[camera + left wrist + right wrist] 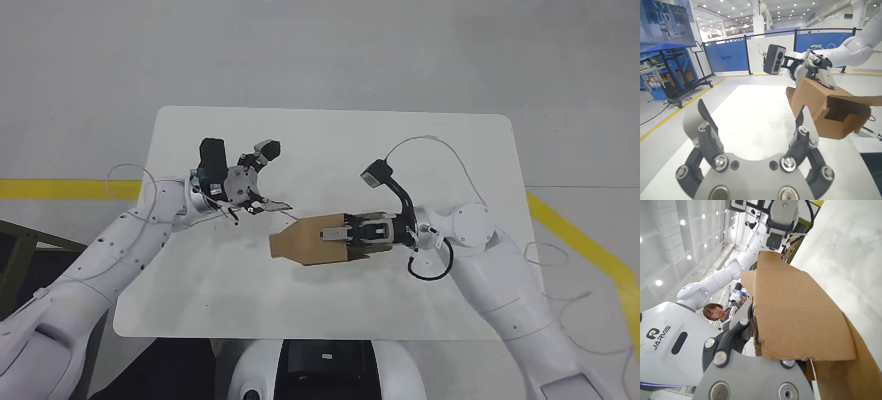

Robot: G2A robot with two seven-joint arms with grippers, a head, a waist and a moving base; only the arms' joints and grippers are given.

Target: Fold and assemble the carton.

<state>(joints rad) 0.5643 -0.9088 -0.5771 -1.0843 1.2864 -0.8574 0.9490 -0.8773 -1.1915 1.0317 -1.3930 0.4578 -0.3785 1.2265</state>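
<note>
One carton (pixel 305 245) clamped in right pincer (pixel 338 232); left pincer (pixel 753 106) spread wide, empty, near carton's open end.

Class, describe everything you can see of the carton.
The carton is plain brown cardboard, rough at its cut edges, partly formed into a box. Its end towards the left gripper is open and hollow, with the flaps unfolded. It is held up over the middle of the white table; it does not rest on it. The right gripper clamps its other end, one finger on the top face. The open left gripper is apart from it.
</note>
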